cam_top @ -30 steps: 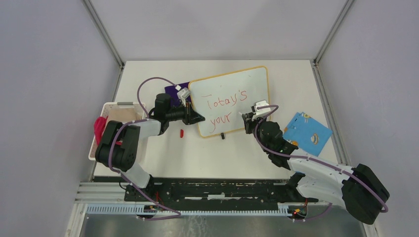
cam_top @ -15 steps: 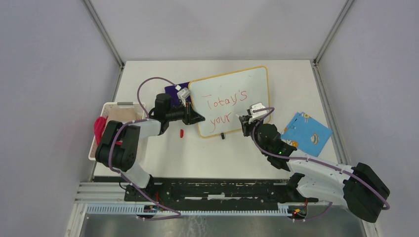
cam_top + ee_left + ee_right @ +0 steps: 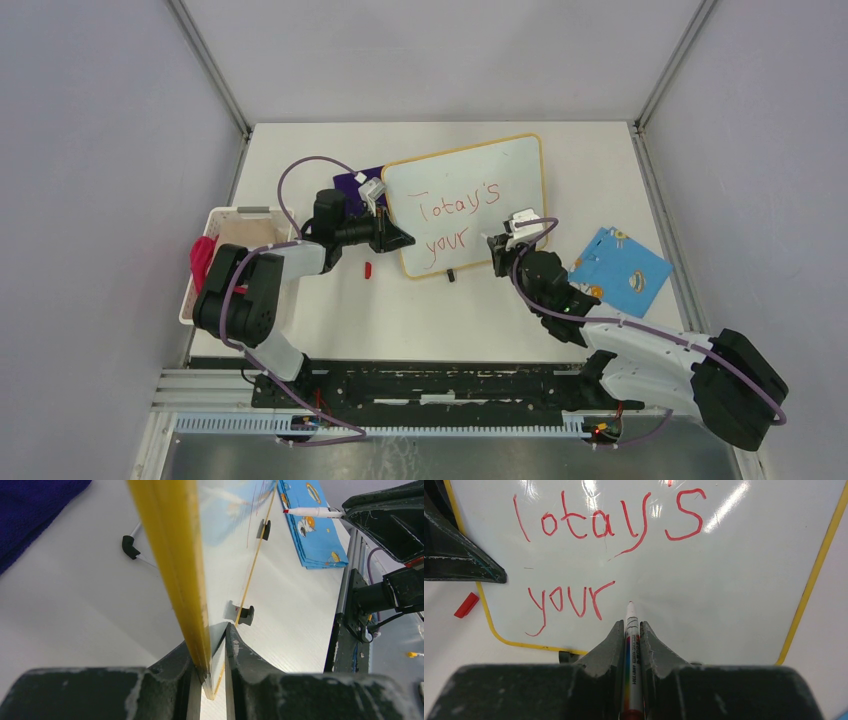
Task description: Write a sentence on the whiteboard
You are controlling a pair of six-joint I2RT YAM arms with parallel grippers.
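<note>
Right wrist view: the right pincer point(image 3: 631, 628) is pressed onto a marker point(image 3: 631, 652), pinching its barrel with the tip pointing at the whiteboard point(image 3: 734, 580). The tip sits just right of the word "your"; whether it touches the surface cannot be told. The left pincer point(image 3: 212, 647) pinches the yellow frame at the board's left edge, bracing it. The board lies mid-worktop point(image 3: 470, 310) between the two arms.

Step in hand: writing the sentence point(image 3: 601, 530), partly done. The upper line reads roughly "Totay's" and the lower line "your", with clear space to the right of it.

Next move, as judged:
1. Set the tip down right of "your", leaving a word gap.
2. Form the next word with light, even pressure.
3. Keep the left grip firm so the board does not slide.

Count:
- Whiteboard: one.
- Marker: one.
- Written lines: two.
- Red cap point(image 3: 368, 269): one, on the worktop just left of the board.
- Blue patterned cloth point(image 3: 620, 268): one, right of the board.
- White basket point(image 3: 240, 212): one, far left.
</note>
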